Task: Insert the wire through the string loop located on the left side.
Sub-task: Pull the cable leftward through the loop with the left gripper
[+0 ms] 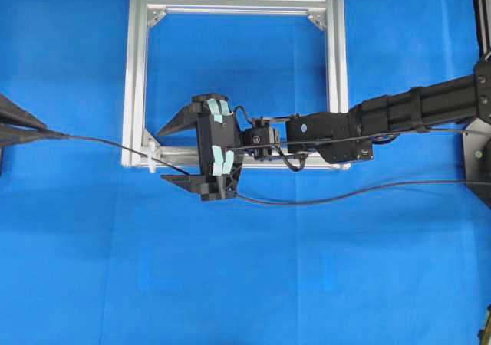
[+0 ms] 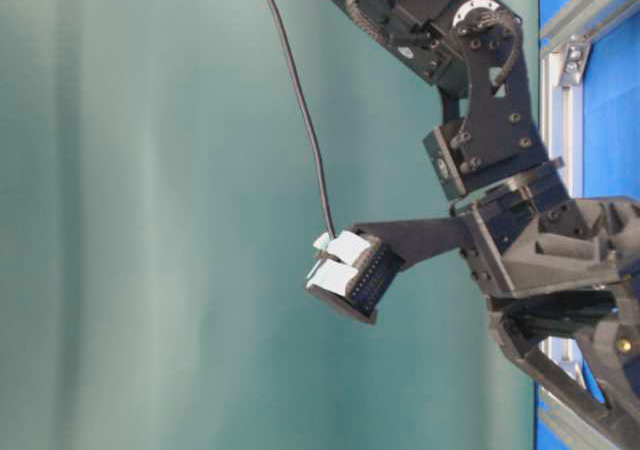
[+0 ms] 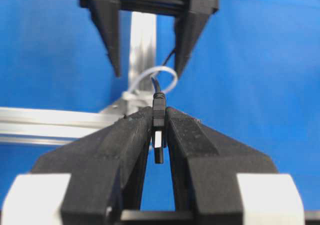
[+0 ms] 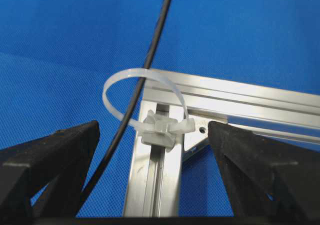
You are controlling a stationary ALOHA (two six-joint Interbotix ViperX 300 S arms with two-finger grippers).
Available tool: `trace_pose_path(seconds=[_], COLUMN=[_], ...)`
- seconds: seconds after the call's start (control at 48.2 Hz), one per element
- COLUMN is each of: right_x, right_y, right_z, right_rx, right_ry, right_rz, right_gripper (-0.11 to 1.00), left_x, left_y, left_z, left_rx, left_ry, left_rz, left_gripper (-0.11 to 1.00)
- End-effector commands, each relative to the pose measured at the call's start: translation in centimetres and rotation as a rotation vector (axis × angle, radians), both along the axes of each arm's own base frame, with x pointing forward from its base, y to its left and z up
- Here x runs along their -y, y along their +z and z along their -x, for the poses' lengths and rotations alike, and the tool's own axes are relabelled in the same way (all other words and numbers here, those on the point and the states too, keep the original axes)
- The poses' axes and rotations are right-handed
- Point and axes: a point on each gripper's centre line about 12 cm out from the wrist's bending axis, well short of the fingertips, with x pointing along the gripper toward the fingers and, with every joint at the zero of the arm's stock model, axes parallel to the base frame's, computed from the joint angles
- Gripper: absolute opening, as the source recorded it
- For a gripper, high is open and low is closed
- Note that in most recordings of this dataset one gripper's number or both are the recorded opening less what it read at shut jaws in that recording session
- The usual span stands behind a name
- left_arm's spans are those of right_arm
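Blue cloth (image 1: 253, 284) covers the whole work surface; a square silver aluminium frame (image 1: 136, 77) lies flat on it.

Overhead view: the right gripper (image 1: 175, 153) reaches across from the right to the frame's near-left corner, fingers spread wide, one tip inside the frame and one just outside the near rail. The left gripper (image 1: 31, 127) shows only at the far left edge, its dark fingers pressed together on the end of the wire (image 1: 115, 143). From there the wire runs right, toward the frame's near-left corner, passes under the right gripper and carries on along the right arm. The string loop itself is too small to make out here.

Table-level view: teal backdrop. The right gripper is at the right edge by the frame, its taped wrist camera hanging in the air; the camera's cable rises from it up and out of the top.

Left wrist view: the left gripper (image 3: 158, 130) pinches the wire's plug (image 3: 158, 135) between its fingers. Beyond it the white string loop (image 3: 152, 82) stands on the frame, flanked by the right gripper's two spread fingers (image 3: 107, 30).

Right wrist view: the string loop (image 4: 142, 97) is fastened at the frame corner (image 4: 160, 180) by a white clip. The wire (image 4: 145, 70) passes through the loop. The right gripper's fingers (image 4: 45, 155) stand apart either side, clear of both.
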Motion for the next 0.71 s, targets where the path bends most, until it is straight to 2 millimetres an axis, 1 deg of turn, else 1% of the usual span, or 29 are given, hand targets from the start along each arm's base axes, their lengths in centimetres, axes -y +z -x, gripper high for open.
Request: trace_pose_path(seconds=[0.0,0.187,0.311,0.685], right_x=[-0.1,-0.1,-0.2,-0.1], right_y=[3.3,3.4,3.4,3.4], right_z=[-0.5,-0.5,-0.5,-0.5], right_rx=[0.075,0.077,0.078,0.077], right_ry=[0.002,0.001,0.004,0.003], right_rz=[0.002,0.001,0.002,0.004], right_gripper=[0.97,0.97,0.97,0.97], left_x=[-0.3,-0.4,-0.4,-0.4], left_y=[1.6,3.1,3.7,3.7], left_z=[0.3,1.4,1.8,1.8], left_rx=[0.023,0.063,0.080,0.080], left_ry=[0.023,0.030,0.029,0.029], left_rz=[-0.005,-0.017,-0.018,-0.019], left_gripper=[0.08,0.08,0.08,0.08])
